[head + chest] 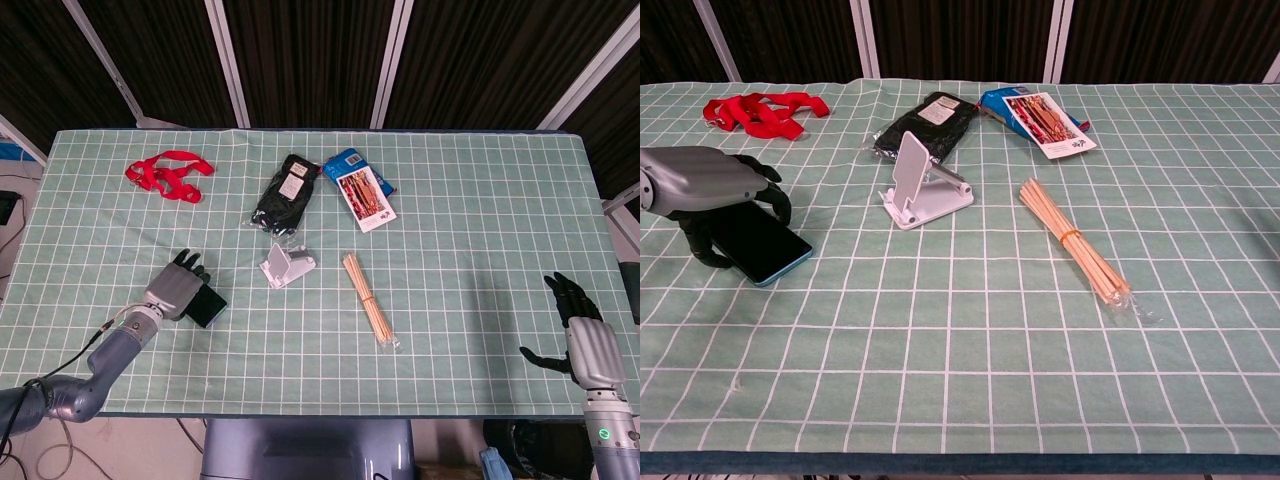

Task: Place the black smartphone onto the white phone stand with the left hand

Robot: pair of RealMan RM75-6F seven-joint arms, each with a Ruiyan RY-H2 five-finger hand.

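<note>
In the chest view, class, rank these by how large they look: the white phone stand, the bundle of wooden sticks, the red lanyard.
1. Bundle of wooden sticks, longest.
2. Red lanyard and white phone stand look about alike; the lanyard lies farther from the camera, so I won't rank them.

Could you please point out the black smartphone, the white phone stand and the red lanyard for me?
black smartphone (768, 246): chest view, bare screen beside the fingers.
white phone stand (912, 169): chest view, upright back plate.
red lanyard (166, 175): head view, middle of the strap tangle.
</note>
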